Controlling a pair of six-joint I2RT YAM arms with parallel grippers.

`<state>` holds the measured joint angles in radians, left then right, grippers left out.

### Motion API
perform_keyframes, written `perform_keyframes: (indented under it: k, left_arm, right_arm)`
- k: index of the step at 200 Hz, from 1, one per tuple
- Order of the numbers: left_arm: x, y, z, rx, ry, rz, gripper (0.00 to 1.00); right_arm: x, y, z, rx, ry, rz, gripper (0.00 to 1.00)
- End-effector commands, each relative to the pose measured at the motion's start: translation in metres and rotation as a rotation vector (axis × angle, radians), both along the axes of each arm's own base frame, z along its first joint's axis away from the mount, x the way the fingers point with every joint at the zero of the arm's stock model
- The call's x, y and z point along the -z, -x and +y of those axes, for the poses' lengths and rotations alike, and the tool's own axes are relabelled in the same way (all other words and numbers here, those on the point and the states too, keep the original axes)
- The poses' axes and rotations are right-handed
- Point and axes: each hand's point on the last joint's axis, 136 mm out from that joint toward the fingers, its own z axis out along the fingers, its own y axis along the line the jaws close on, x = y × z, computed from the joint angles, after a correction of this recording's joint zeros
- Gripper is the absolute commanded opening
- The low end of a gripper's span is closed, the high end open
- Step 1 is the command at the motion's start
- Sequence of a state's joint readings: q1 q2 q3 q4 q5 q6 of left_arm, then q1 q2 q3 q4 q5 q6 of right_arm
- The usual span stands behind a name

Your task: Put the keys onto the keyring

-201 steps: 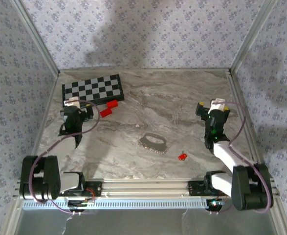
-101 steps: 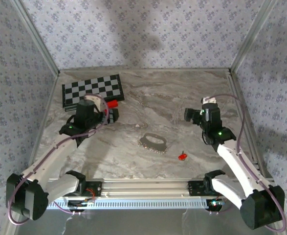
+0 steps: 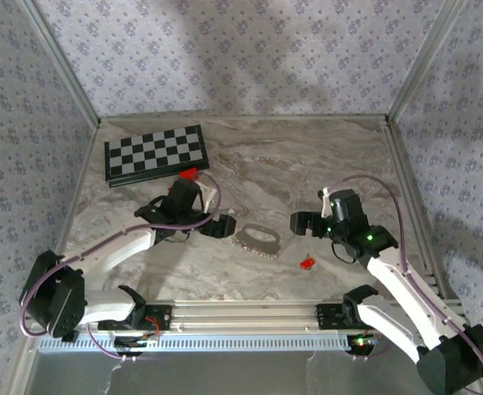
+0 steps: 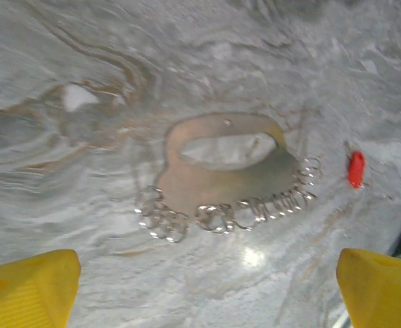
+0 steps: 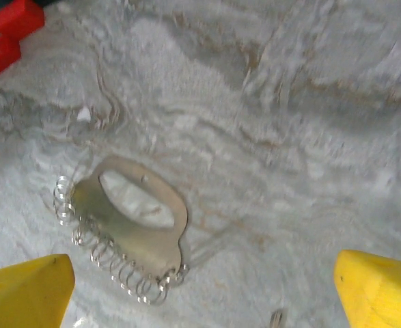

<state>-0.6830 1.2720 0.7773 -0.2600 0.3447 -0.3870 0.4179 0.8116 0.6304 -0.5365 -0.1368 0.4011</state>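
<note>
At the far left of the marbled table a chessboard is seen, with red blocks just beside its near edge; neither is needed for this task.

The left gripper is held low, just left of the keyring. Its jaws are spread wide and nothing is held between them. In its wrist view the yellow fingertips are seen at the bottom corners, with the keyring ahead of them.

The keyring is laid flat near the middle of the table. It is a thin metal plate with a hand slot, and small wire rings are strung along its near edge. The key, a tiny red piece, is found near the keyring's right end, apart from it.

Further right, the right gripper is poised just beside the keyring, its jaws likewise parted and empty.

The step in hand is judged to be the approach before the first grasp. The plate is probably best taken or pinned on its plain slotted side, so that the wire rings are left free. Because it lies flush on the table, a fingertip would have to be worked under an edge. The key is small enough to be knocked away, so it should be centred between the pads and the jaws closed slowly.
</note>
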Motion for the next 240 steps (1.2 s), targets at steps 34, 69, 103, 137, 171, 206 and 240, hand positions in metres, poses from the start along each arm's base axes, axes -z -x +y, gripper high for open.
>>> perform_keyframes:
  k: [34,69,103,137,171,206,240]
  left_arm:
    - [-0.013,0.025,-0.068,0.231,-0.032,-0.121,0.88]
    - [-0.006,0.034,-0.102,0.338,-0.068,-0.157,0.8]
    - [0.005,0.033,-0.126,0.402,-0.157,-0.194,0.7]
    - [0.021,0.034,-0.143,0.46,-0.283,-0.216,0.61]
    - [0.039,0.032,-0.149,0.494,-0.442,-0.206,0.49]
    - [0.048,0.033,-0.16,0.51,-0.527,-0.193,0.41]
    - [0.059,0.037,-0.16,0.539,-0.614,-0.172,0.41]
  right_arm:
    - [0.034,0.044,0.005,-0.007,-0.104,0.161,0.95]
    - [0.039,0.039,-0.002,0.059,-0.177,0.15,0.92]
    - [0.042,0.024,-0.03,0.187,-0.238,0.12,0.9]
    - [0.028,0.006,-0.06,0.325,-0.341,0.048,0.9]
    - [0.031,0.004,-0.078,0.4,-0.37,0.037,0.92]
    - [0.036,0.005,-0.087,0.44,-0.385,0.024,0.92]
    - [0.037,0.005,-0.089,0.447,-0.385,0.019,0.92]
